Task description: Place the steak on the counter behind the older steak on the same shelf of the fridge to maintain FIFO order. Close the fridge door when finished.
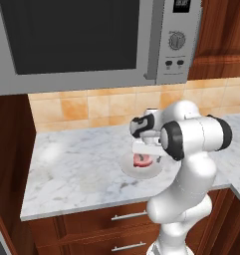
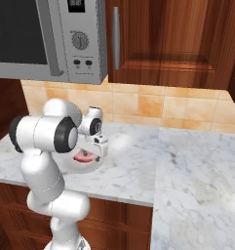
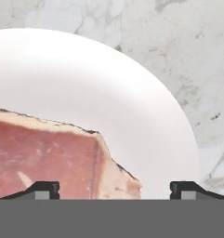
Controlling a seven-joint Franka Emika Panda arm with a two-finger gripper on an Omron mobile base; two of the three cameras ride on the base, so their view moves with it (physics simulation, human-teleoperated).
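The steak (image 3: 53,158), a pinkish-red slab with a paler edge, lies on a white plate (image 3: 108,83) on the marbled counter (image 1: 76,164). In the base views the steak (image 1: 141,160) (image 2: 84,158) shows just under the hand. My gripper (image 3: 115,190) points down right over it, also seen from the sides (image 1: 145,155) (image 2: 90,151). The jaws stand wide open. One fingertip (image 3: 43,189) is over the meat, the other fingertip (image 3: 190,189) is over the plate's rim, past the steak's edge. The fridge, its door, the shelf and the older steak are out of view.
A grey microwave (image 1: 81,40) (image 2: 50,39) hangs above the counter, over a tan tiled wall (image 1: 91,107). Reddish-brown cabinets (image 2: 177,44) are at upper right, drawers with silver handles (image 1: 126,216) below. The counter (image 2: 197,166) runs on around a corner to the right.
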